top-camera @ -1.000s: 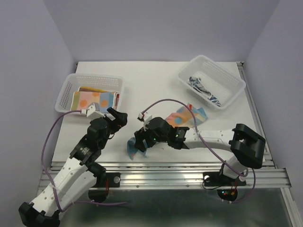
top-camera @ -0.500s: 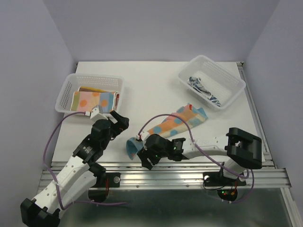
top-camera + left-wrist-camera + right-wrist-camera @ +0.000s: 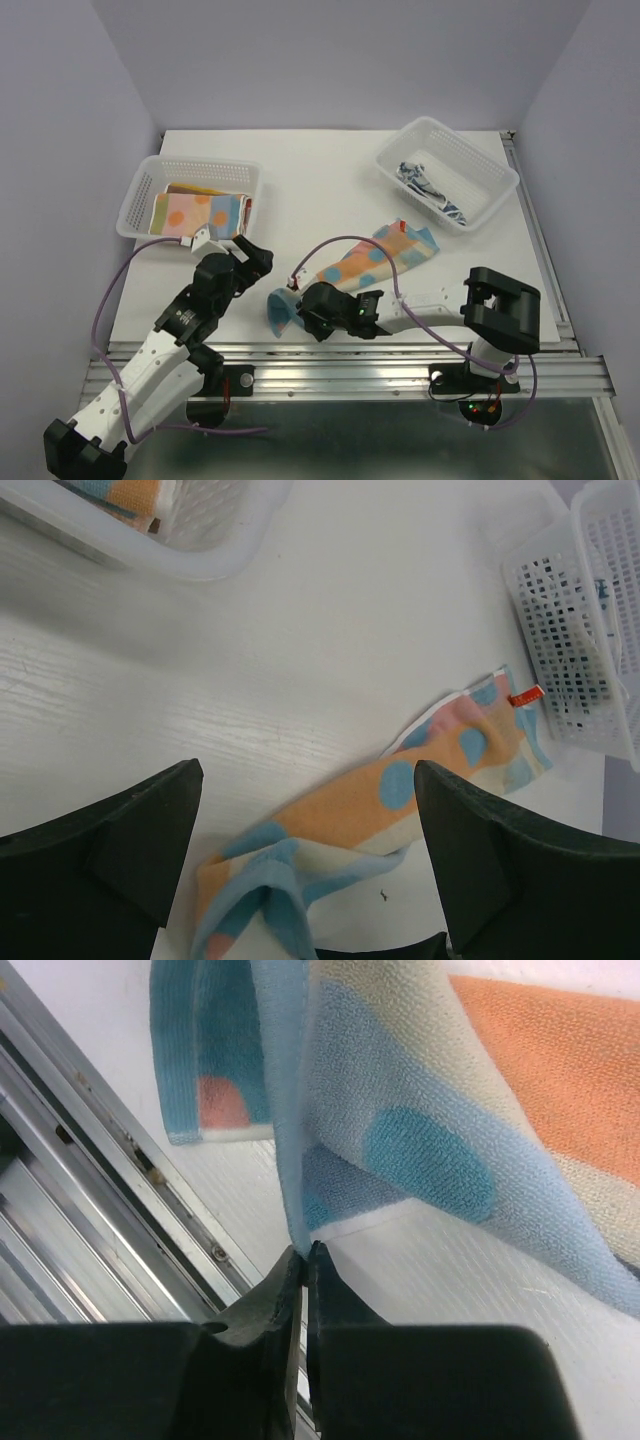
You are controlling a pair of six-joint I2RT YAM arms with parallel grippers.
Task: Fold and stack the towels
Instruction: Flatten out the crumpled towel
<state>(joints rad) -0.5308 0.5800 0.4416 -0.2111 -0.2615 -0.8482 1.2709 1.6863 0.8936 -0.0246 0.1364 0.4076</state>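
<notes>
A pastel towel (image 3: 372, 262) with orange and blue dots lies in a long diagonal strip on the white table, its near-left end bunched. My right gripper (image 3: 299, 316) is low at that end, and in the right wrist view the right gripper (image 3: 305, 1251) is shut with the towel's (image 3: 450, 1110) blue edge pinched at its tips. My left gripper (image 3: 256, 256) hovers open just left of the strip; from its wrist the left gripper (image 3: 308, 772) frames the towel (image 3: 400, 790) with nothing between its fingers. More folded towels (image 3: 196, 210) sit in the left basket, and a blue-white towel (image 3: 428, 185) lies in the right one.
A white perforated basket (image 3: 140, 195) stands at the back left and another basket (image 3: 490, 205) at the back right. The metal rail (image 3: 380, 355) runs along the table's near edge, right beside my right gripper. In the left wrist view both baskets (image 3: 215, 540) (image 3: 590, 630) show.
My right gripper slid toward the near edge and shut on the towel's bunched end. The towel now lies drawn out in a strip. The left arm barely moved.
</notes>
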